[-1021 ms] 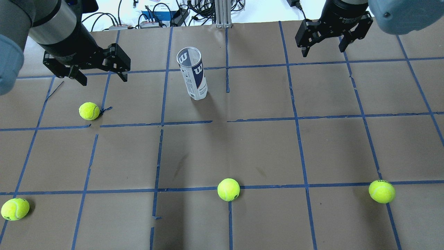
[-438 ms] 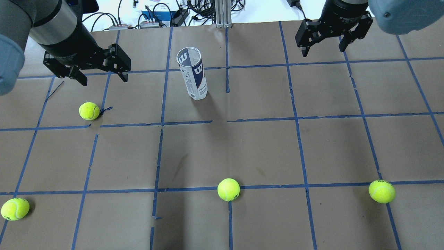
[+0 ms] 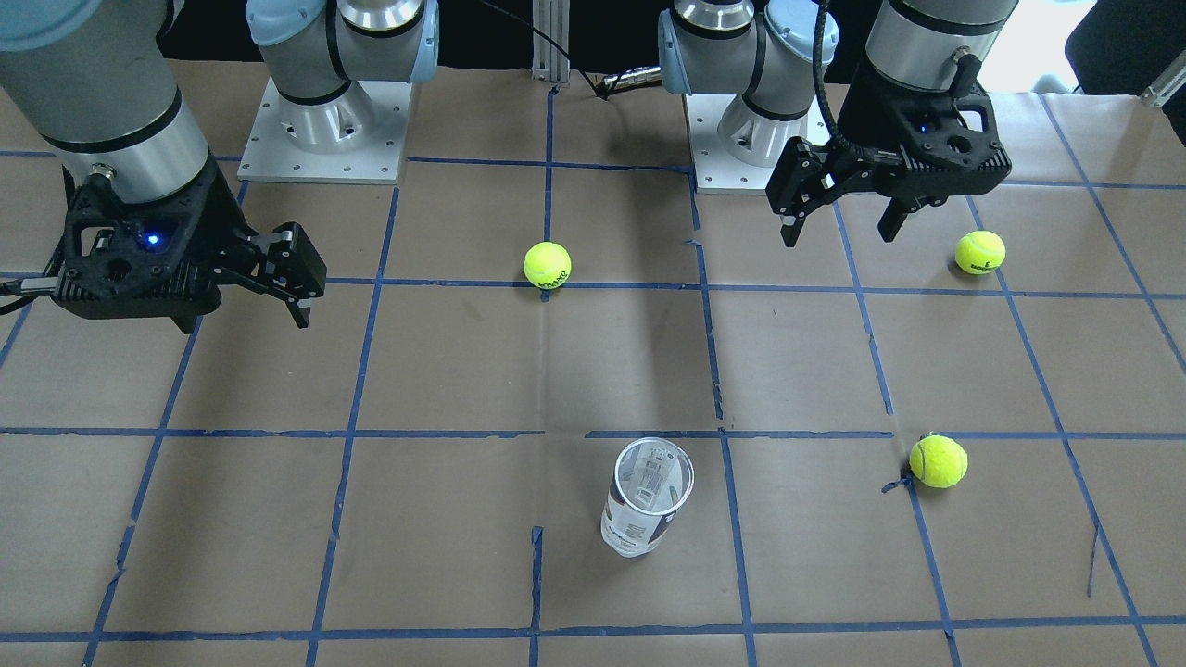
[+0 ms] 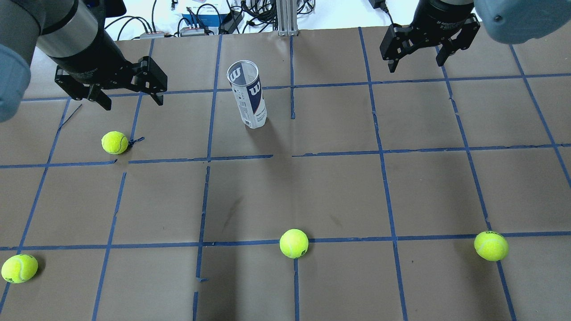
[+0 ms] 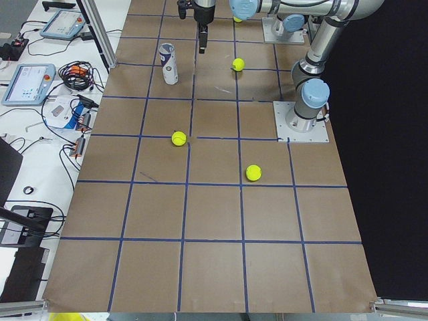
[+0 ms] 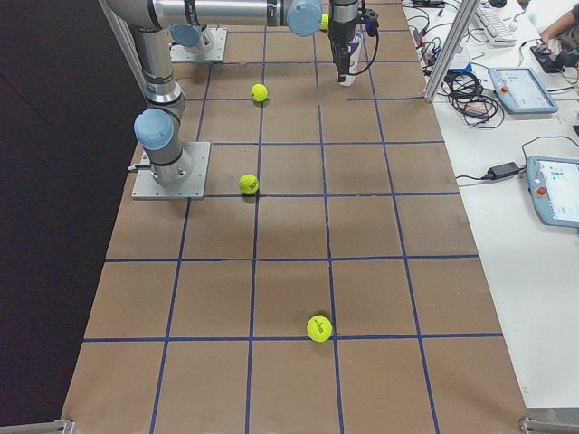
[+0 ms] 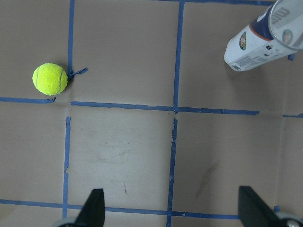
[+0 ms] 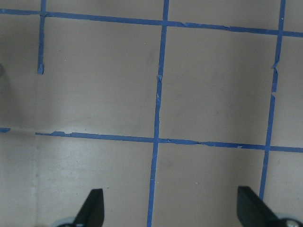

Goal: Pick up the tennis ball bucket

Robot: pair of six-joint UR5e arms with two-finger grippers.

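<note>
The left gripper (image 4: pixel 134 102) hangs above the table (image 4: pixel 339 191) with its jaws spread wide and nothing between them. In its wrist view the two fingertips (image 7: pixel 93 208) sit at the bottom corners, with only bare table and blue tape (image 7: pixel 175 109) between them. The right gripper (image 4: pixel 417 67) is also spread wide and holds nothing. Its own wrist view shows just the brown table cover and tape lines below it.

The can (image 4: pixel 252 100) stands upright on its base on the table, mouth up, with a silver rim at the top. Its navy and white label bears a white "W". It touches neither gripper. The left gripper is off to the can's left, apart from it, and from that wrist camera the can shows in the upper right corner. The right gripper is well apart from the can on its right side.

A ball (image 4: pixel 114 142) lies to the left of the can, a little nearer the robot than the can is, far below the left gripper. A second ball (image 4: pixel 294 243) lies well apart from the can, toward the robot and slightly to the right. A third ball (image 4: pixel 491 245) lies in that same near row but much further to the can's right. A fourth ball (image 4: pixel 19 268) lies far to the can's left, at the edge of the overhead view. The tape marks a grid of squares over the whole table, and the can stands inside one square, just beside a tape line.
</note>
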